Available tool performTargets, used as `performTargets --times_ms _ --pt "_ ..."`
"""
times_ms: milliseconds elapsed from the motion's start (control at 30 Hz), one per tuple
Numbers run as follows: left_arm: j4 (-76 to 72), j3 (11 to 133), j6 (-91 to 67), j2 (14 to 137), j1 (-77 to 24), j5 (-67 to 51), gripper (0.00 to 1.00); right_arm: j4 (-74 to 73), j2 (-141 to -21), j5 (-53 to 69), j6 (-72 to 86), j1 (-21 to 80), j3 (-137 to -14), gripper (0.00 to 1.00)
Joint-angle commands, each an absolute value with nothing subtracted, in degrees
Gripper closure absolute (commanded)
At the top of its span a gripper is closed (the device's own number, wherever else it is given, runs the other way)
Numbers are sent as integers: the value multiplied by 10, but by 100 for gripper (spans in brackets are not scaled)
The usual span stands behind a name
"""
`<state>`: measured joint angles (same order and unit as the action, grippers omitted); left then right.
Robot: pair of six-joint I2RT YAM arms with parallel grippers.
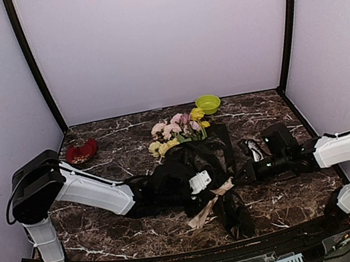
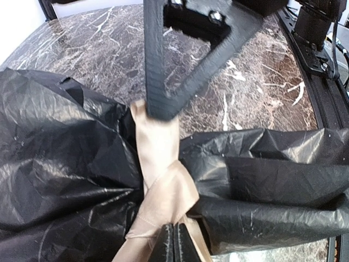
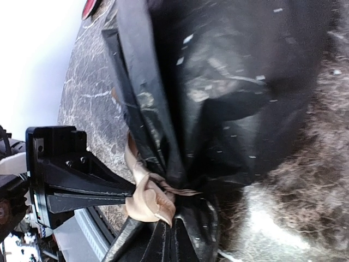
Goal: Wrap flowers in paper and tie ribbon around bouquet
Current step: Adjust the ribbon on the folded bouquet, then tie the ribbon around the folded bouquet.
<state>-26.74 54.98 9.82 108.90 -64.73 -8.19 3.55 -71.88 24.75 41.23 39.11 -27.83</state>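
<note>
Two grippers work one bouquet [image 1: 195,168], which lies flat on the marbled table [image 1: 112,234] with its flowers [image 1: 178,130] at its far end. Black paper [image 2: 60,164] bunches at the bouquet's waist, where the ribbon [image 2: 163,185] crosses over itself. The left gripper [image 2: 175,245] and right gripper [image 1: 239,178] flank that waist, each clamped on a ribbon tail. Risk: uneven pull may drag the bouquet sideways, tear paper, or slip a tail free.

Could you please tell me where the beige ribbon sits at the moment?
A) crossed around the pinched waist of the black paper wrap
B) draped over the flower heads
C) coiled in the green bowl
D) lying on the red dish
A: the ribbon crosses over itself at the narrowed waist of the paper, with the left gripper and right gripper each shut on it.
</note>
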Motion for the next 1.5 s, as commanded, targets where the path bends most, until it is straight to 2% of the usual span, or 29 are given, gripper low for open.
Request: performTargets --times_ms 0,167,400,467,667,1067,1167,1233,1333,1367,1400,1433,1467 --pt "-244 538 97 1059 -645 -96 97 60 -703 236 417 378 -270 100" --pt "-210 538 125 1014 -645 -76 68 79 -726 265 419 378 -273 100" --pt "-111 504 156 937 -608 -110 35 72 -726 268 412 379 -281 100" --pt "-83 494 148 924 -588 -114 28 70 -728 268 411 379 -283 100" --pt "-47 474 141 934 -556 14 16 69 -733 271 409 380 -285 100" --pt "-43 505 157 1007 -532 18 15 55 -736 271 401 381 -296 100" --pt "-52 510 166 1019 -529 -3 17 50 -735 270 398 381 -298 100" --pt "-59 510 172 1023 -529 -19 25 48 -736 270 396 381 -299 100" --pt "-52 516 169 1025 -529 -54 57 46 -735 268 394 381 -299 100" --pt "-51 515 165 1022 -529 -66 75 46 -734 264 393 381 -299 100" --pt "-55 508 159 1017 -529 -74 88 46 -732 261 394 381 -297 100" --pt "-61 501 151 1011 -529 -77 98 45 -729 257 395 381 -295 100" --pt "-70 490 140 1004 -529 -76 100 45 -726 253 396 380 -291 100"
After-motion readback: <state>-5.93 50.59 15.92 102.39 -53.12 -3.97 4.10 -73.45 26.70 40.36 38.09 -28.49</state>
